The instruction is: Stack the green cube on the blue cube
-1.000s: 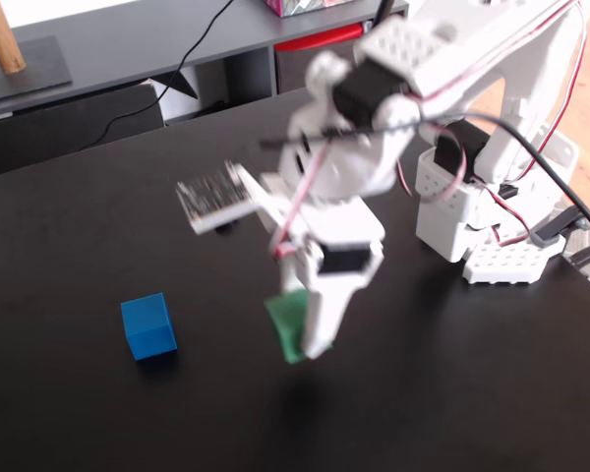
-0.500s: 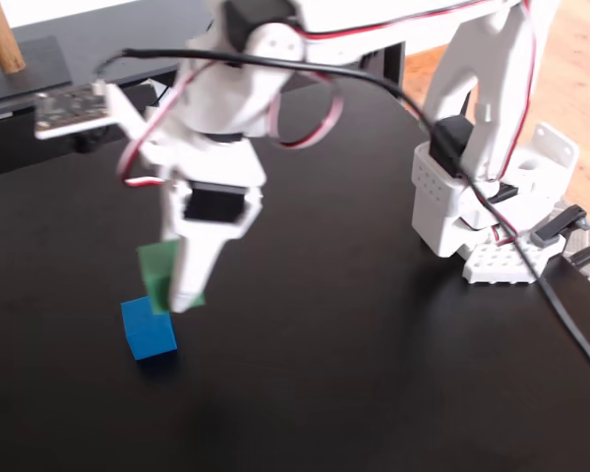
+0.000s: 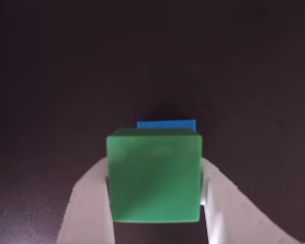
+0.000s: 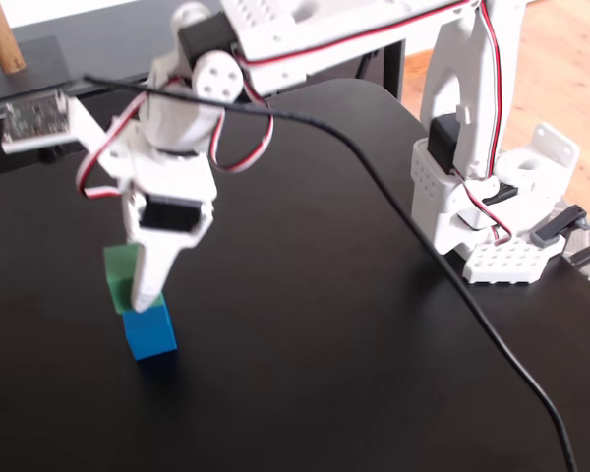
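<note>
Wrist view first: the claw (image 3: pixel 155 201) has its two white fingers (image 3: pixel 94 203) clamped on either side of the green cube (image 3: pixel 153 175), so it's gripping that cube, no gap on either side that I can see. The green cube fills the middle of the frame, one flat face square to the camera, edges running pretty much level and upright, so it isn't twisted much in the grip. Being a cube, it has no long axis to speak of. Just past its top edge you can see a thin strip of the blue cube (image 3: pixel 166 124), shifted a touch to the right of the green one. So from here the blue cube sits right behind/under the held cube, nearly lined up, and the dark surface (image 3: pixel 51 76) is all around.

Fixed view: the claw (image 4: pixel 143 285) points down at a slant, and the green cube (image 4: pixel 120 275) pokes out on its left side. The blue cube (image 4: pixel 148 331) rests on the black surface (image 4: pixel 324 344) directly below, with the green one sitting slightly up and left of it. I can't tell for sure whether the two are touching or there's a hair of space, since a finger covers the join. The blue cube's faces look roughly parallel to the green one's.

My guess: the release hinges on that small sideways offset, so a tiny nudge toward the blue cube's centre looks needed before letting go.
</note>
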